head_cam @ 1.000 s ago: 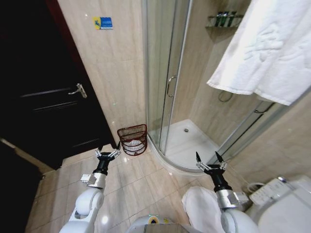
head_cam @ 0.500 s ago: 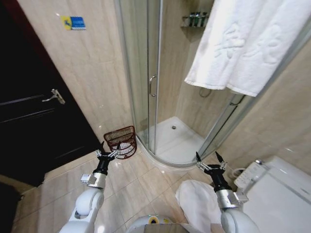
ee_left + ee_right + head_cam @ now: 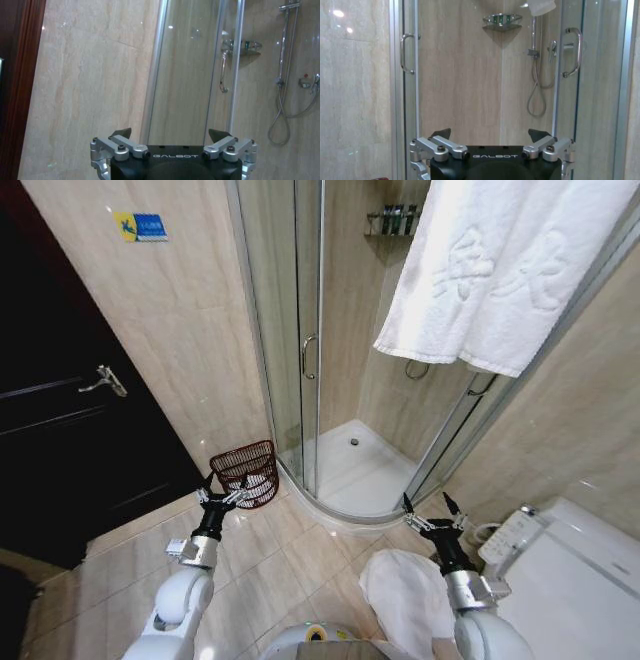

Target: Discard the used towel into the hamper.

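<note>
A large white towel (image 3: 500, 270) with an embossed pattern hangs over the top of the glass shower enclosure at upper right; its corner (image 3: 541, 5) also shows in the right wrist view. The hamper (image 3: 247, 472), a small dark reddish-brown open-weave basket, stands on the floor against the wall beside the shower door. My left gripper (image 3: 222, 492) (image 3: 170, 135) is held open and empty just in front of the hamper. My right gripper (image 3: 425, 505) (image 3: 490, 134) is also open and empty, low by the shower's curved step, far below the towel.
A white cloth or mat (image 3: 405, 595) lies on the tiled floor by my right arm. A toilet (image 3: 575, 580) stands at lower right. A dark door (image 3: 70, 420) is on the left. The shower tray (image 3: 355, 470) sits behind curved glass doors with handles (image 3: 305, 355).
The whole picture has slid left as the camera turned, bringing the towel and toilet further into view. Both arms hold the same pose, grippers open.
</note>
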Controlling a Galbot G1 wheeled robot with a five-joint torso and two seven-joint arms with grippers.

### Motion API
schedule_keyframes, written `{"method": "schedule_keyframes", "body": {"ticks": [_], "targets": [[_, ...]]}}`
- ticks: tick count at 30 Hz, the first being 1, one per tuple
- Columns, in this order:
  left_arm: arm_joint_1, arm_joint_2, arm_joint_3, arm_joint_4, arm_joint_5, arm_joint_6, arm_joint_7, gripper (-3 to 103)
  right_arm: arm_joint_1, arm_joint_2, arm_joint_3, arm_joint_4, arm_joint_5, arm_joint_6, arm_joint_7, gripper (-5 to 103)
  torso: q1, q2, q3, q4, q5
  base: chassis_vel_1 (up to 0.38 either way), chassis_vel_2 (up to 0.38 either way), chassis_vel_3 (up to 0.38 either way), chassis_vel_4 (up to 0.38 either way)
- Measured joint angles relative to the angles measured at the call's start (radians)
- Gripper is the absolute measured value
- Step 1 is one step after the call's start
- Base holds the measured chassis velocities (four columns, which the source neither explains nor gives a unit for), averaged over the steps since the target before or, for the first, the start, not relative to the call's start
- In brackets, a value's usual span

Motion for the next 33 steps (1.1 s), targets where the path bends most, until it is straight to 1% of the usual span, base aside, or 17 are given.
{"method": "schedule_keyframes", "body": {"ticks": [7,8,9,10,11,12,13,14,15,16,18,24,27,28,29,33], "targets": [[0.0,0.0,0.0,0.0,0.0,0.0,0.0,100,0.0,0.0,0.0,0.0,0.0,0.0,0.0,100,0.0,0.0,0.0,0.0,0.0,0.0,0.0,0.0,0.0],[0.0,0.0,0.0,0.0,0.0,0.0,0.0,100,0.0,0.0,0.003,0.002,0.006,-0.004,0.006,100,0.0,0.0,0.0,0.0001,0.0003,0.0,0.0,0.0,0.0],[0.001,0.001,0.0,-0.005,0.0,0.006,-0.005,100,-0.002,0.0,0.036,0.016,0.024,-0.021,0.035,100,0.0,0.0,0.0,0.0003,0.0009,0.0,0.0,0.0,0.0],[0.003,0.005,0.004,-0.029,-0.002,0.032,-0.02,100,-0.005,0.0,0.065,0.033,0.031,-0.037,0.055,100,0.0,0.0,0.0,0.0,-0.0009,0.0,0.0,0.0,0.0],[0.003,0.005,0.004,-0.029,-0.002,0.032,-0.02,100,-0.005,0.0,0.065,0.033,0.031,-0.037,0.055,100,0.0,0.0,0.0,0.0,-0.0009,0.0,0.0,0.0,0.0],[0.005,0.012,0.007,-0.07,-0.004,0.071,-0.047,100,-0.008,0.0,0.071,0.04,0.032,-0.045,0.06,100,0.0,0.0,0.0,-0.0001,-0.0004,0.0,0.0,0.0,0.0],[0.008,0.023,0.013,-0.125,-0.007,0.122,-0.079,100,-0.006,0.0,0.076,0.045,0.038,-0.049,0.06,100,0.0,0.0,0.0,-0.0002,0.0007,0.0,0.0,0.0,0.0],[0.008,0.023,0.013,-0.125,-0.007,0.122,-0.079,100,-0.006,0.0,0.076,0.045,0.038,-0.049,0.06,100,0.0,0.0,0.0,-0.0002,0.0007,0.0,0.0,0.0,0.0],[0.009,0.029,0.016,-0.158,-0.016,0.153,-0.097,100,0.0,0.0,0.078,0.045,0.046,-0.049,0.06,100,0.0,0.0,0.0,-0.0001,0.0008,0.0,0.0,0.0,0.0],[0.008,0.031,0.016,-0.169,-0.025,0.161,-0.098,100,0.008,0.0,0.08,0.045,0.049,-0.05,0.06,100,0.0,0.0,0.0,0.0,-0.0002,0.0,0.0,0.0,0.0],[0.011,0.036,0.015,-0.182,-0.033,0.172,-0.099,100,0.011,0.0,0.081,0.045,0.052,-0.058,0.065,100,0.0,0.0,0.0,0.0,0.0002,0.0,0.0,0.0,0.0],[0.046,0.046,0.01,-0.189,-0.034,0.182,-0.108,100,-0.022,0.0,0.07,0.047,0.057,-0.056,0.064,100,0.0,0.0,0.0,0.0,0.0001,0.0,0.0,0.0,0.0],[0.093,0.049,-0.002,-0.189,-0.033,0.172,-0.116,100,-0.07,0.0,0.045,0.04,0.053,-0.011,0.06,100,0.0,0.0,0.0,0.0,0.0,0.0,0.0,0.0,0.0],[0.093,0.049,-0.002,-0.189,-0.033,0.172,-0.116,100,-0.07,0.0,0.045,0.04,0.053,-0.011,0.06,100,0.0,0.0,0.0,0.0,0.0,0.0,0.0,0.0,0.0],[0.113,0.053,-0.014,-0.183,-0.035,0.157,-0.119,100,-0.093,0.0,0.035,0.041,0.05,0.009,0.058,100,0.0,0.0,0.0,0.0,-0.0002,0.0,0.0,0.0,0.0],[0.134,0.068,-0.048,-0.18,-0.053,0.135,-0.12,100,-0.118,0.0,0.031,0.059,0.049,0.035,0.057,100,0.0,0.0,0.0,0.0001,0.0,0.0,0.0,0.0,0.0]]}}
